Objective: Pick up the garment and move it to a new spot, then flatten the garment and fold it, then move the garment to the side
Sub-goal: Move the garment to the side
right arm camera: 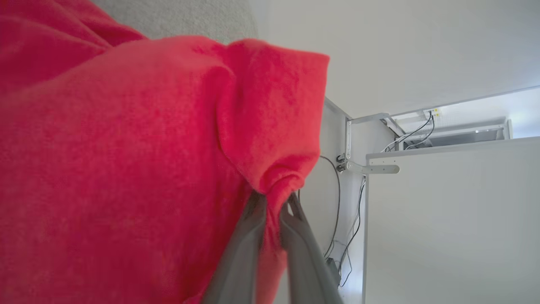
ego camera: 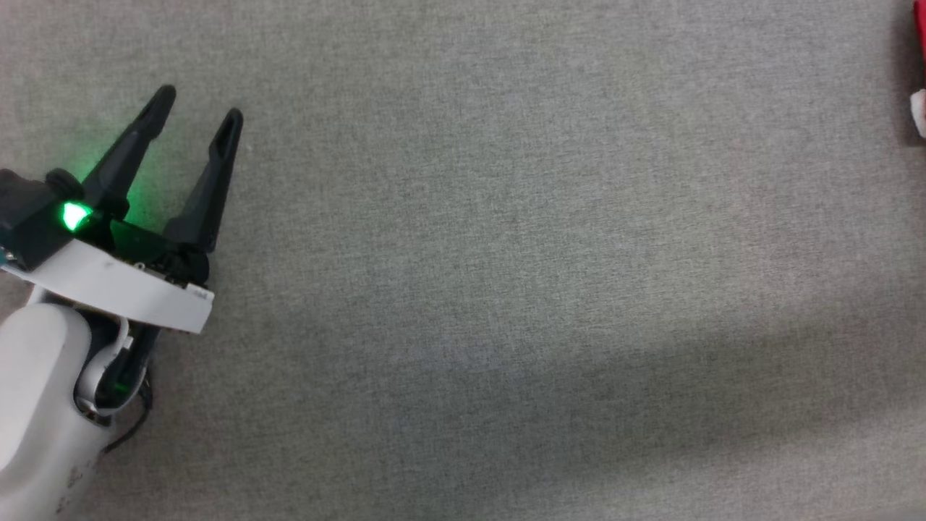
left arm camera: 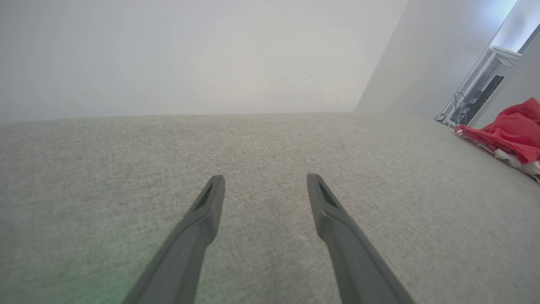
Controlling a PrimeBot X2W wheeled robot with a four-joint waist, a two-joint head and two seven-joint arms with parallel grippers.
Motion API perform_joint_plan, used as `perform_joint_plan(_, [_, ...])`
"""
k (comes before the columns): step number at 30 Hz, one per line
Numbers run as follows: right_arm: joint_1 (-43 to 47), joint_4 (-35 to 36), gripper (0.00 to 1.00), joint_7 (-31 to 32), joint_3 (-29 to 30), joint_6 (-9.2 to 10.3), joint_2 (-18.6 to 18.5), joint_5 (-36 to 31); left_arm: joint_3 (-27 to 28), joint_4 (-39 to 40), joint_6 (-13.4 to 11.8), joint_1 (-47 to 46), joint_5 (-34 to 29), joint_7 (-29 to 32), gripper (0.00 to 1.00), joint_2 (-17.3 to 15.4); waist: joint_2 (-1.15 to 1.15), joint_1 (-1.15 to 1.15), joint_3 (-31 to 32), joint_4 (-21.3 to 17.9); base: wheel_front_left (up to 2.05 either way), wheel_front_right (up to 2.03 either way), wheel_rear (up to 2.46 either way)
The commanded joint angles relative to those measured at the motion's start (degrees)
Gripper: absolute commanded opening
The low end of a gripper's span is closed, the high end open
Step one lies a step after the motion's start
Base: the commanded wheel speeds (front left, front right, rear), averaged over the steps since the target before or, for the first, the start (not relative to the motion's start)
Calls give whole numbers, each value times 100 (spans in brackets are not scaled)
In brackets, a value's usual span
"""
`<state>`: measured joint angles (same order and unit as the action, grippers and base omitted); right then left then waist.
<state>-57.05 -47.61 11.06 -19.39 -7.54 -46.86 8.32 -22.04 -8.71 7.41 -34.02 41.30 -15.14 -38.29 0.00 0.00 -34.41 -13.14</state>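
Where the head view looked down, a grey woven fabric surface [ego camera: 506, 253] ran across the frame.

Item one: left gripper [ego camera: 199, 105], two long dark fingers, upper left of frame. Jaws spread wide with nothing between them; green light [ego camera: 74, 215] at the base.

Item two: right gripper [right arm camera: 276, 202], jaws pinched onto a bunched fold of the soft red jersey garment [right arm camera: 126, 147], which spread across the left of its wrist view.

Item three: red-and-white sliver [ego camera: 919, 112] at the head view's upper right edge, possibly the same garment.
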Motion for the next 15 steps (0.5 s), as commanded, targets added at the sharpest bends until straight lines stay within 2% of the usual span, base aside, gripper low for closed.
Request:
perform_joint_plan(1, [-43, -62, 0, -23, 59, 11, 80, -55, -14, -105, 6, 23, 10, 7, 100, -22, 0, 0, -24, 19, 0, 0, 0])
perform_joint_plan(8, [2, -652, 0, -214, 585, 11, 545, -316, -31, -134, -5, 9, 16, 9, 100, 3, 0, 0, -26, 83, 0, 0, 0])
perform_joint_plan(11, [-79, -856, 0, -324, 794, 11, 628, -465, -37, -143, -5, 33, 15, 9, 100, 27, 0, 0, 25, 108, 0, 0, 0])
perform_joint_plan(12, [-115, -915, 6, -380, 854, 11, 628, -517, -37, -140, -5, 52, 25, 9, 100, 36, 0, 0, 52, 116, 0, 0, 0])
perform_joint_plan(13, [-141, -975, 27, -437, 905, 11, 616, -559, -42, -143, -5, 73, 35, 8, 100, 44, 0, 0, 88, 126, 0, 0, 0])
perform_joint_plan(15, [-167, -1120, 100, -551, 964, 11, 632, -616, -29, -154, -4, 99, 47, 8, 100, 75, 0, 0, 183, 144, 0, 0, 0])
